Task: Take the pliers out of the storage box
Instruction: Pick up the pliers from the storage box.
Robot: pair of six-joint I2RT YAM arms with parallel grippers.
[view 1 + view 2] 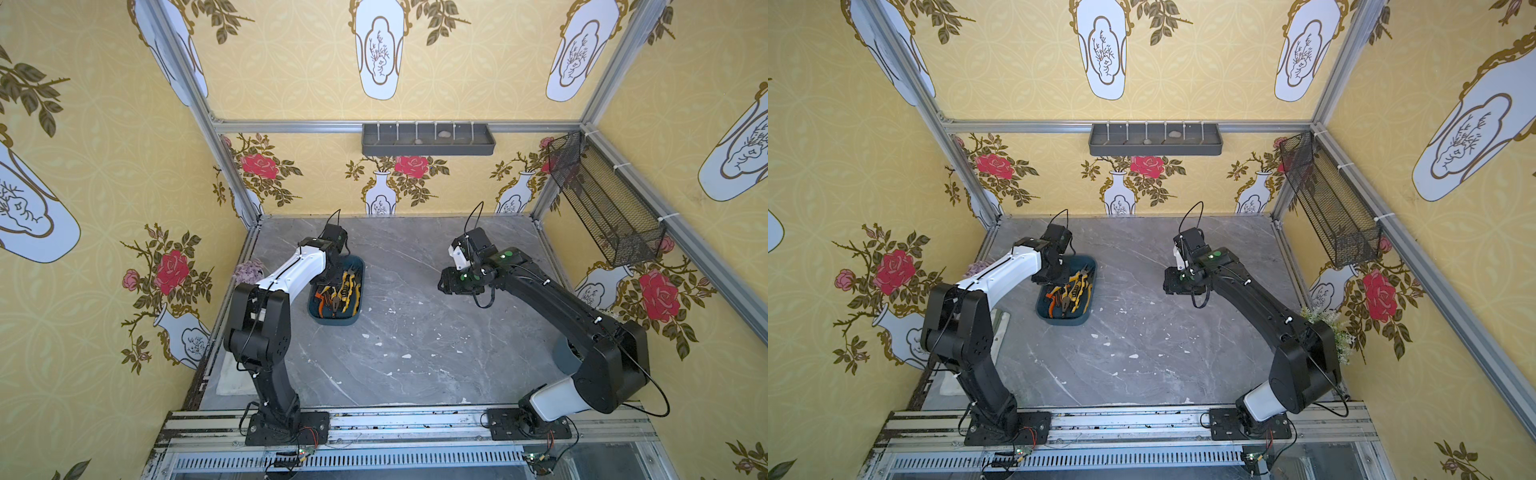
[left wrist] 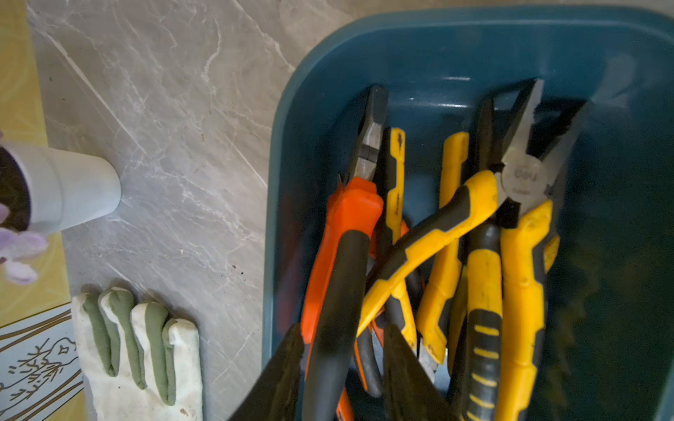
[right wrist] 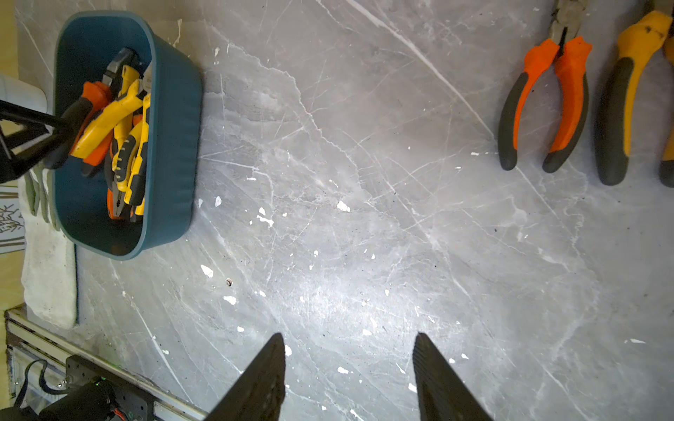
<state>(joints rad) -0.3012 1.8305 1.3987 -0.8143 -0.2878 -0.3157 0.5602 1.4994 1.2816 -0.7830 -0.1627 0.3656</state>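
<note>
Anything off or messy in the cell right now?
Nothing looks damaged. The pliers in the storage box are heaped crisscross, with one yellow-handled pair slanted across the rest. White flecks litter the marble tabletop, like chipped paint. A work glove lies flat beside the box.

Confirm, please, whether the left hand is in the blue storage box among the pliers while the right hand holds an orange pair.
The right hand holds nothing: the right wrist view shows it open above the table. The left hand is in the storage box.
</note>
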